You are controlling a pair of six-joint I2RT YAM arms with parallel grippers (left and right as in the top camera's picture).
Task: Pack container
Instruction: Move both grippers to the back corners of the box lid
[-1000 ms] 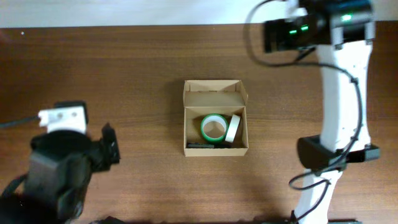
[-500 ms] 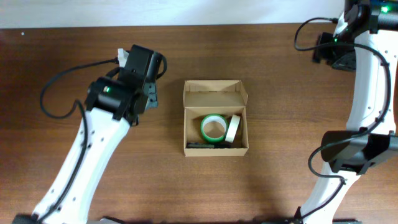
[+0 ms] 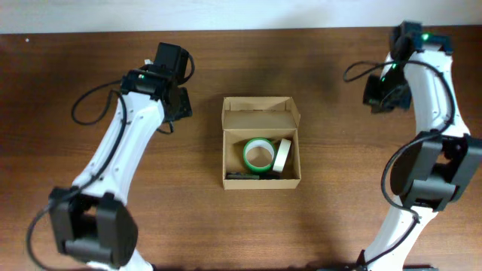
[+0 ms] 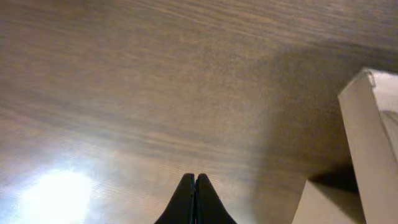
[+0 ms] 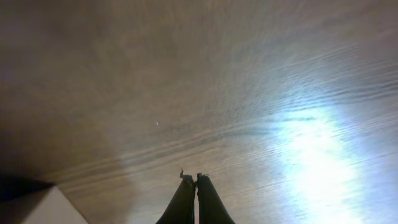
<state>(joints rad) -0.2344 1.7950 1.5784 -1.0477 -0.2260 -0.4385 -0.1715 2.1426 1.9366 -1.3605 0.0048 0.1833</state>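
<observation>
My small rectangular tan cardboard box sits at the middle of the dark brown wood-grain tabletop. Its hinged flap stands open towards the far edge, and its sides are plain and matt. Inside, a green-rimmed tape roll lies flat, its pale core showing as a ring. A white tape roll stands on edge just beside it, leaning against the right wall. A thin dark object lies along the near wall; I cannot tell what it is.

My left tool hangs over bare wood towards the far edge, near the box's left side but apart from it. In the left wrist view its black tapered fingers are pressed together, holding nothing, with the box's pale edge at the right.

My right tool hangs near the far right corner, well apart from the box. Its fingers are also pressed together and empty, above glossy wood with a bright glare.
</observation>
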